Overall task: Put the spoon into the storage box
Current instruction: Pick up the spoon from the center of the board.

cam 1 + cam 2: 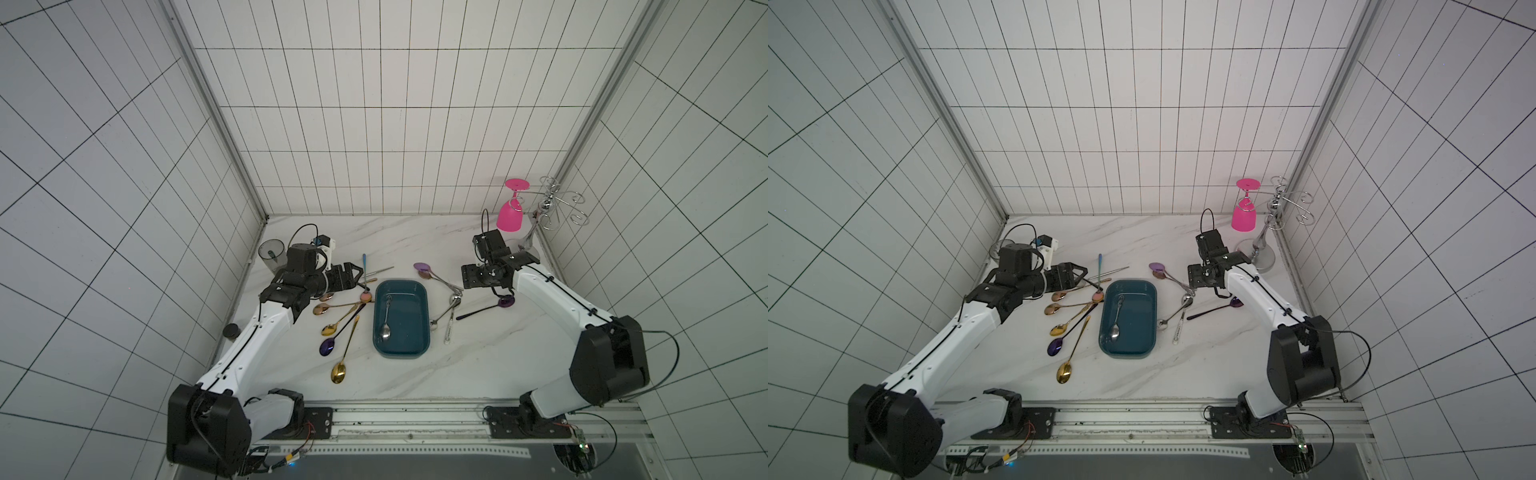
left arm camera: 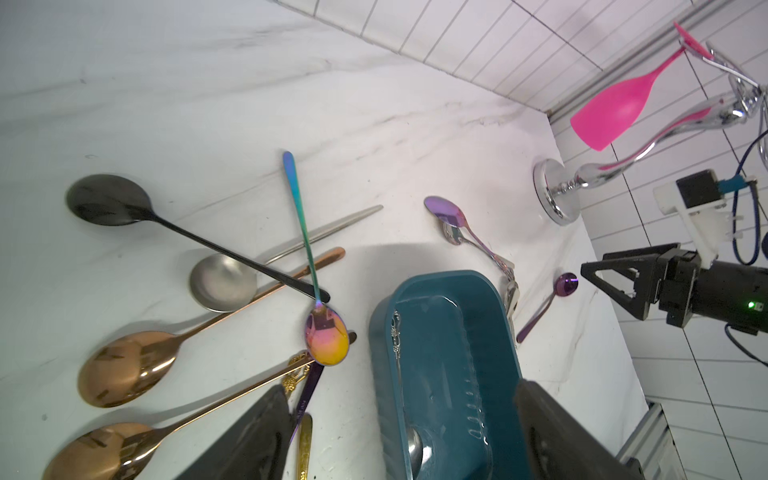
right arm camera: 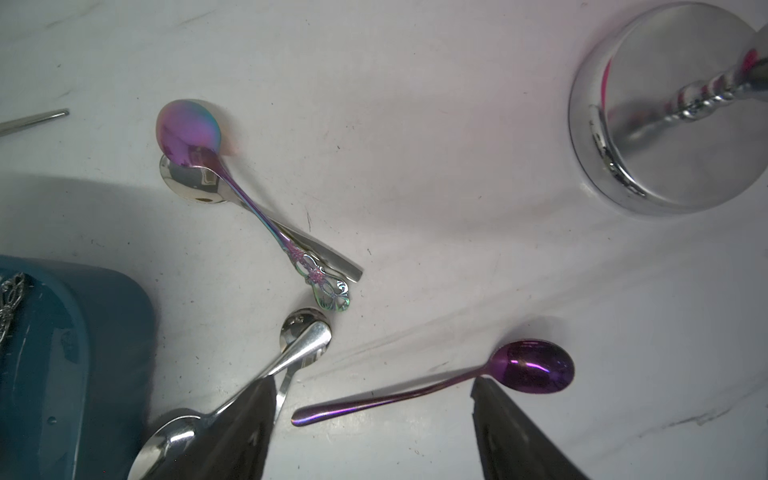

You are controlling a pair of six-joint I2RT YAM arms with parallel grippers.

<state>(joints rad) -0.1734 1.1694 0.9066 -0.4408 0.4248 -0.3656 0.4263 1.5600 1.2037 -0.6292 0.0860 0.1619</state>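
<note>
No text is legible; the stamp on the purple spoon handle is blurred

the left arm and right arm are showing white shells and black joints, with thin black cables running along them and looping at the wrists.

A small booth closed in by three walls of white rectangular tiles with dark grout: a back wall, a left wall and a right wall. Bare metal posts run up both back corners. The walls surround a white marble-look tabletop with faint grey veins. A metal rail runs along its near edge, with a dark surface just past it. The light is even and soft, and the shadows are faint.
</note>
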